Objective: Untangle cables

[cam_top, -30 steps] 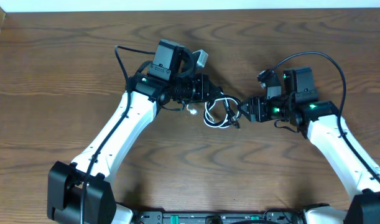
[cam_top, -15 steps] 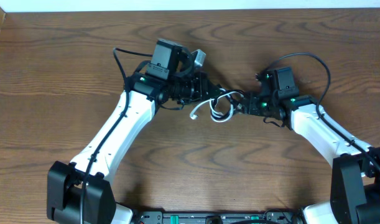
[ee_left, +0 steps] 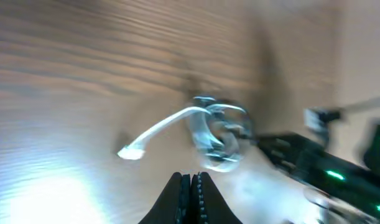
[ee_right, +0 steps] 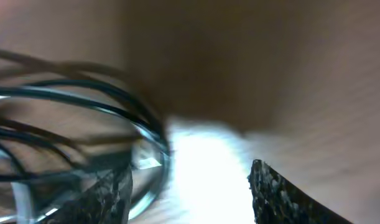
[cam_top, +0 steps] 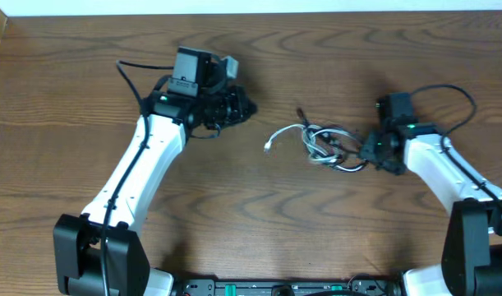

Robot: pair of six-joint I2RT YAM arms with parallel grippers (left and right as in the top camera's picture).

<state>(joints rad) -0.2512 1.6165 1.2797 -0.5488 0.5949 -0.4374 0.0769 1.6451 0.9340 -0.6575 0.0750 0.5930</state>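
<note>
The cables lie tangled on the wooden table between the arms. The white cable (cam_top: 288, 131) trails out left to a small plug, and the black cable (cam_top: 343, 165) loops through it on the right. My left gripper (cam_top: 249, 108) is shut on nothing, well left of the tangle. Its wrist view shows the shut jaws (ee_left: 191, 177) and, beyond them, the white cable (ee_left: 171, 121) and its coil. My right gripper (cam_top: 363, 153) sits at the tangle's right edge. In its wrist view the jaws (ee_right: 186, 174) stand apart, cable loops (ee_right: 84, 99) crossing the left finger (ee_right: 109, 196) and reaching into the gap.
The table's back edge (cam_top: 251, 11) meets a white wall. Thick black wires (cam_top: 448, 90) arch over each arm. The right arm's forearm (cam_top: 444, 168) runs down to the lower right, the left arm's forearm (cam_top: 140, 168) to the lower left.
The left gripper has drawn back to the left, away from the cables. The right gripper has moved right and the tangle has gone with it, the white end stretching out left.
</note>
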